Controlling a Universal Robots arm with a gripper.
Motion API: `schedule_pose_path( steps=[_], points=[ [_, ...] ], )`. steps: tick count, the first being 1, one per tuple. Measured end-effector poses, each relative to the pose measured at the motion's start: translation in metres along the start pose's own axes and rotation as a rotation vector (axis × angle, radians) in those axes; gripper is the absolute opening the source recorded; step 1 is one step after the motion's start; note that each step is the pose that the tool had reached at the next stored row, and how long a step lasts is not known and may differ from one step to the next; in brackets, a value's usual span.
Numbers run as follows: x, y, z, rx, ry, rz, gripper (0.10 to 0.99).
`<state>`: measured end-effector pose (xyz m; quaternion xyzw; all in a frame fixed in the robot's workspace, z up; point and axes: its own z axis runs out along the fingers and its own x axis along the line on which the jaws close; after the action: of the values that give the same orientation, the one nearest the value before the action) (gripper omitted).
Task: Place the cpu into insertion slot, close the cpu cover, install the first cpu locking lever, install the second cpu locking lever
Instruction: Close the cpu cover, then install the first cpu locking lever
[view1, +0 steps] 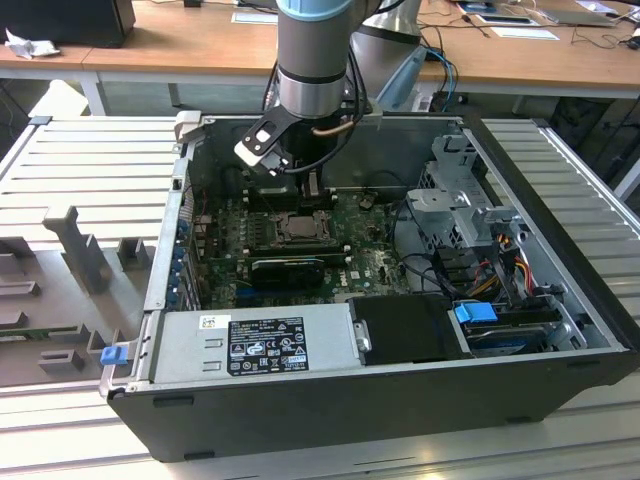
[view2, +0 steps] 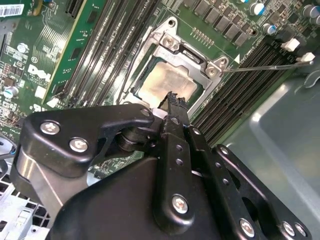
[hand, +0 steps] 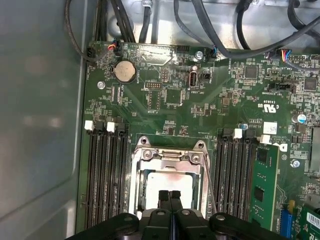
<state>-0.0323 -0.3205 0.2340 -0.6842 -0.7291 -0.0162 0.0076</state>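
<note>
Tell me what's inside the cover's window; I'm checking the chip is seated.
The cpu shows through the cover, silvery top up. The shut hand hides one edge; the slot beneath it is covered.

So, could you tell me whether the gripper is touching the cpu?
Cannot tell. In the first wrist view the shut gripper overlaps the cpu, yet neither contact nor a gap shows plainly.

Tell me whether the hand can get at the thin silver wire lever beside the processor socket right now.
Probably yes. The hand hovers over the silvery square chip, and the thin silver wire lever sticks out in the open above the long black memory slots, with nothing covering it.
</note>
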Motion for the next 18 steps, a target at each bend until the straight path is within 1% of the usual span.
schedule_pose_path(
  steps=[3,18],
  points=[
    [0.0001,-0.0013,0.0,0.0,0.0,0.0,0.106],
    [0.0002,-0.0013,-0.0034,0.0,-0.0002,0.0,0.106]
  ],
)
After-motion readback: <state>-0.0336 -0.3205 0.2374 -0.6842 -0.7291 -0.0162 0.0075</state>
